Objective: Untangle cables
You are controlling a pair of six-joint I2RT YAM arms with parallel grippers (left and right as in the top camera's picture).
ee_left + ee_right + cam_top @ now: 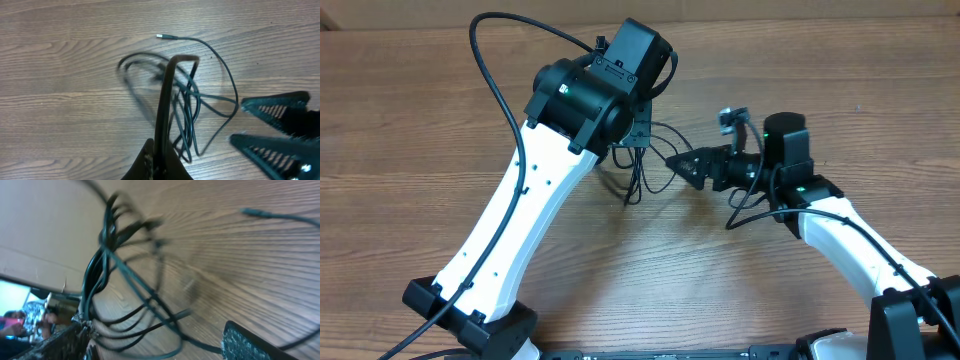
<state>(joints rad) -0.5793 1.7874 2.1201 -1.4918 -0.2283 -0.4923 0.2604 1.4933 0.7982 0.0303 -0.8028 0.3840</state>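
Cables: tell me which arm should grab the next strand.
Right. The left gripper is shut on the cables, holding the bundle up, so it is occupied. The right gripper is open beside the hanging loops, probably free to pick one.

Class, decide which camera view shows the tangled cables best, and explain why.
The left wrist view: the cables show as clear loops against the wood, one plug end visible. Overhead, the left arm hides most of them. The right wrist view shows them close but blurred.
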